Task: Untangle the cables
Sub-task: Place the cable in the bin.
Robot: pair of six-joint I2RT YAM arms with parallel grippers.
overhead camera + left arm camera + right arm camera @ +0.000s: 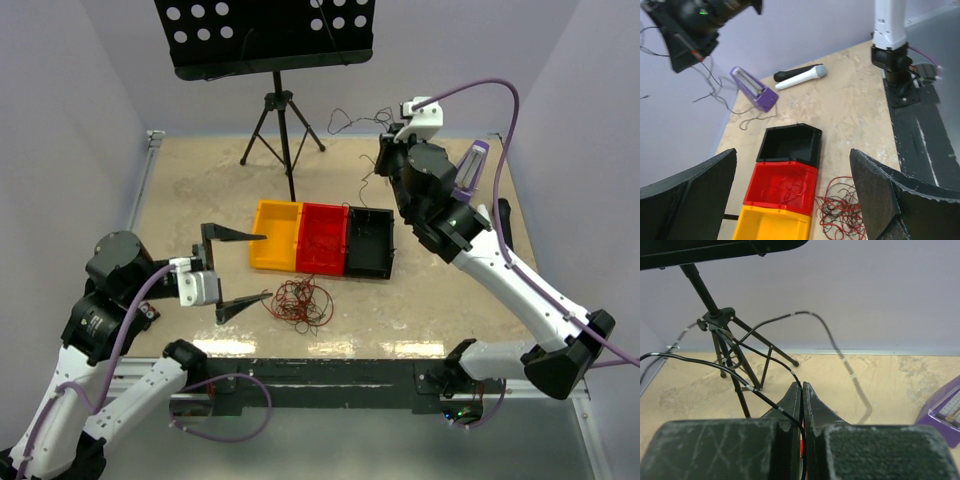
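Overhead, my left fingers (pixel 242 305) are spread wide and released, high over the desk (pixel 200 190), with the red clump of cables (pixel 300 303) lying just beside the nearer tip, in front of the yellow bin (pixel 275 235), red bin (pixel 322 238) and black bin (pixel 368 242). That view shows my right arm raised at the far right with thin black strands (pixel 345 120) trailing in the air, but not the grip. My right wrist camera does: my right fingers (pixel 795 400) are clenched on a black cable (pixel 754 389), which runs off toward the tripod (pixel 722 320). My left wrist camera shows red strands lying inside the red bin, and a black and a white microphone (pixel 800 77) beside the purple tool (pixel 755 90).
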